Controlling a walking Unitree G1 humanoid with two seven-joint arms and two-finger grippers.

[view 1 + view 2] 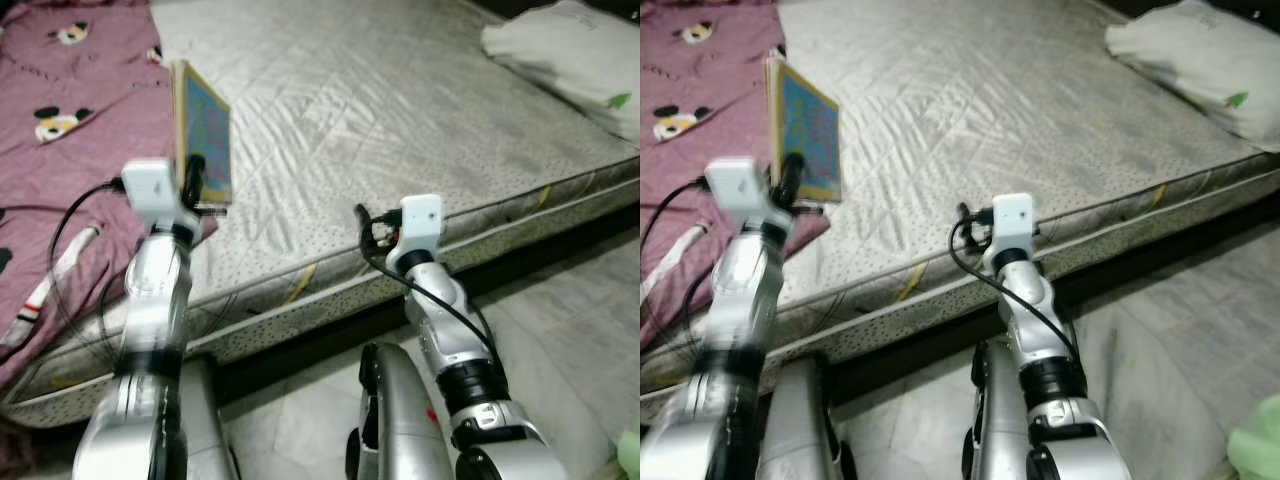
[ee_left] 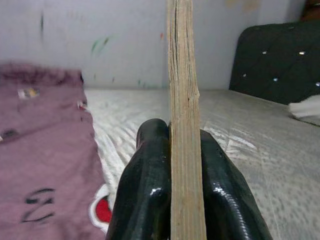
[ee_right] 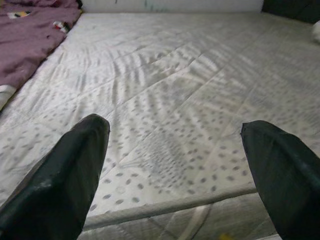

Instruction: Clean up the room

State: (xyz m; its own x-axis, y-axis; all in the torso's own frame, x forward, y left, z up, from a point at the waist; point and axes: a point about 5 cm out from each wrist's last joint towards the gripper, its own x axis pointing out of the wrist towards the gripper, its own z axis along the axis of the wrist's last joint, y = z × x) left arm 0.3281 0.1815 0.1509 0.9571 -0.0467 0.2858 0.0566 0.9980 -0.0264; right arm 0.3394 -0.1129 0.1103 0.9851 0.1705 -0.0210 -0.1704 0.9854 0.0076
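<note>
Left pincer (image 1: 196, 175) closed on the lower edge of a book (image 1: 203, 135), held upright and edge-on above the near part of the mattress (image 1: 400, 110), just beside the purple blanket (image 1: 70, 150). Left wrist view: both fingers (image 2: 150, 185) pressed flat against the yellowed page block (image 2: 184, 125), no gap showing

Right pincer (image 3: 175, 170) spread wide, holding nothing, low at the mattress's front edge

Risks, judged:
- Grip sits at one low edge only; the tall book could pivot or slide out if the arm swings
- Fingers look glossy and smooth, cover looks slick: poor friction
- A drop onto the soft bed would do little harm, but the book might slip toward the floor gap

Materials: book thin, rectangular, colourful cover. Mattress grey, quilted in diamonds, dotted border. Blanket soft, with cartoon prints. White pillow (image 1: 575, 50) at the far right corner, rumpled
</note>
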